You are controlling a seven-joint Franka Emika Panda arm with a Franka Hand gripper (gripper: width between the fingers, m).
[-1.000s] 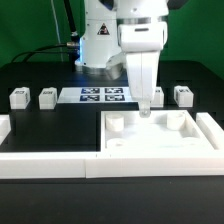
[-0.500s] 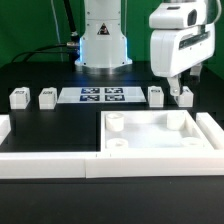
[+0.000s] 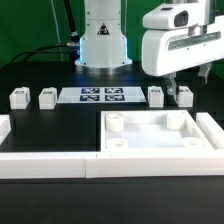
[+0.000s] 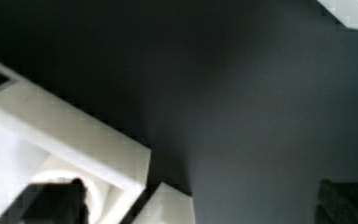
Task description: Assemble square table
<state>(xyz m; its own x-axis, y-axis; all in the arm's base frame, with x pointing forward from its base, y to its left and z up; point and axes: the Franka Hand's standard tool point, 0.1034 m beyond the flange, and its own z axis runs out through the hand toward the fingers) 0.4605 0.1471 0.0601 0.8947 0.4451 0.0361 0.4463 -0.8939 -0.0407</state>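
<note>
The white square panel (image 3: 150, 135) with raised rim and round corner sockets lies flat at the exterior view's front right. Four white tagged leg pegs stand in a row behind it: two on the left (image 3: 18, 98) (image 3: 46, 97) and two on the right (image 3: 156, 96) (image 3: 184, 96). My gripper (image 3: 177, 84) hangs near the rightmost peg and holds nothing. In the wrist view its dark fingertips (image 4: 55, 203) stand wide apart, the left one over a white part, and my gripper (image 4: 202, 205) is open. A blurred white edge (image 4: 60, 135) crosses that view; I cannot tell which part it is.
The marker board (image 3: 103, 96) lies flat between the two pairs of pegs. Long white bars edge the black surface at the left (image 3: 5, 128), front (image 3: 50, 165) and right (image 3: 212, 130). The robot base (image 3: 103, 40) stands behind the marker board.
My gripper has risen from the panel's far edge and moved to the exterior view's right, near the rightmost peg. The panel and pegs have not moved.
</note>
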